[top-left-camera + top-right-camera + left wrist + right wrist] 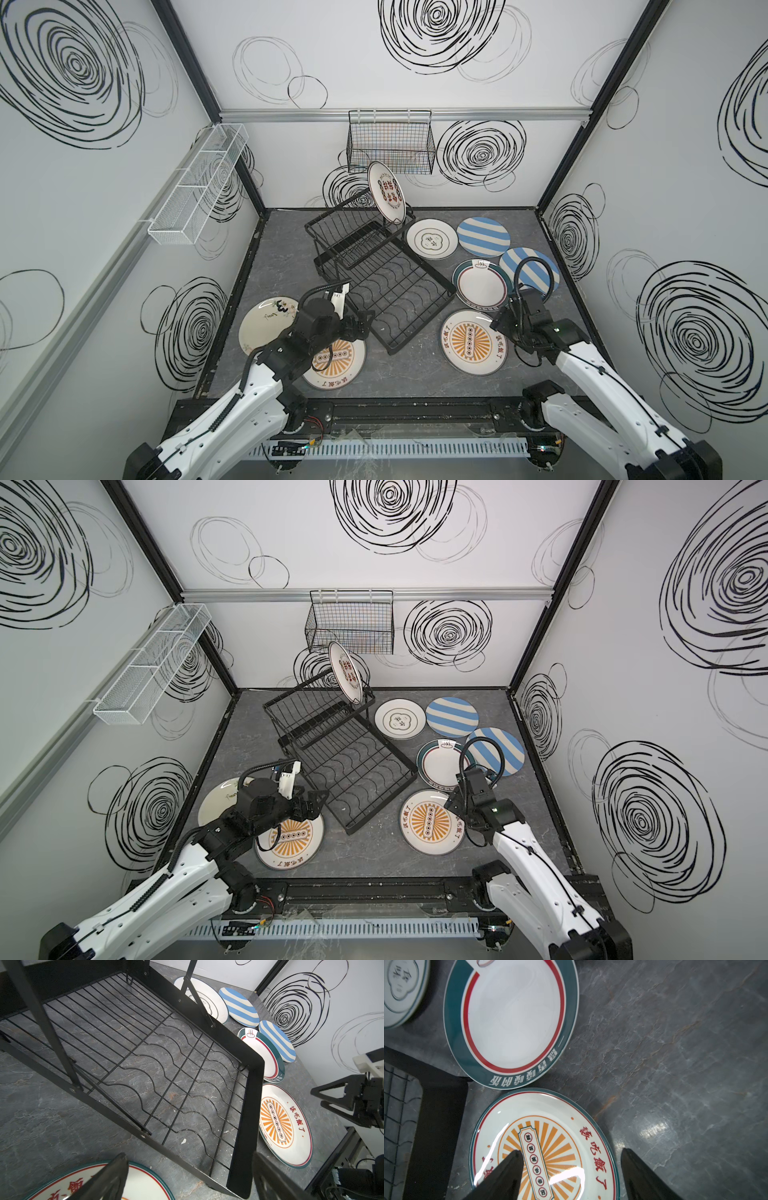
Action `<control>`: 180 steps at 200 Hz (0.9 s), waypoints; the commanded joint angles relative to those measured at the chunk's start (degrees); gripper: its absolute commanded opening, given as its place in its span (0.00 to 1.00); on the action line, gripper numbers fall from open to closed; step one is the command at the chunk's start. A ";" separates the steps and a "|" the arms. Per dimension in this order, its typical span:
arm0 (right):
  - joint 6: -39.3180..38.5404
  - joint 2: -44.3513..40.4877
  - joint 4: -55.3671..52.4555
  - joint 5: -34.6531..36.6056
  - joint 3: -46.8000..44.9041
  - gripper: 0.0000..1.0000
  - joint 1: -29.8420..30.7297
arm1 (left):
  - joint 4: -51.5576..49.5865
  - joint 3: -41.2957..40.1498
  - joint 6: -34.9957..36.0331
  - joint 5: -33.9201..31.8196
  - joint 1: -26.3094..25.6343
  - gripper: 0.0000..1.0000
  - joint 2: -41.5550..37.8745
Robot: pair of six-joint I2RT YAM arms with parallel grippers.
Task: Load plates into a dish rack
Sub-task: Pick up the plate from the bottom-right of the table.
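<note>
The black wire dish rack (386, 286) stands mid-table, and one red-character plate (386, 197) stands upright in its upper basket. The other plates lie flat: white emblem (431, 239), two blue-striped (483, 236) (530, 270), green-red rimmed (481, 284), cream script (266, 322), and orange sunburst ones (336, 361) (473, 341). My right gripper (570, 1150) is open and straddles the right sunburst plate's (550, 1147) rim, with one finger over its face and the other over the table. My left gripper (191, 1178) is open, above the rack's near-left edge.
A black mesh basket (390, 143) hangs on the back wall and a white mesh tray (195, 187) on the left wall. Enclosure walls close in three sides. A black rail (395, 409) runs along the front edge.
</note>
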 commanded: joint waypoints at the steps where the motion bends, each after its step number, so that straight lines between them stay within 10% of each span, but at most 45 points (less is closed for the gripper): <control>1: -0.77 -2.80 1.94 -2.93 -4.56 0.68 -3.70 | 2.52 1.97 0.09 0.20 0.35 0.96 0.72; 180: -2.07 -8.08 12.84 -22.25 -21.26 0.48 -9.12 | 1.09 2.92 0.45 0.60 1.31 0.96 1.52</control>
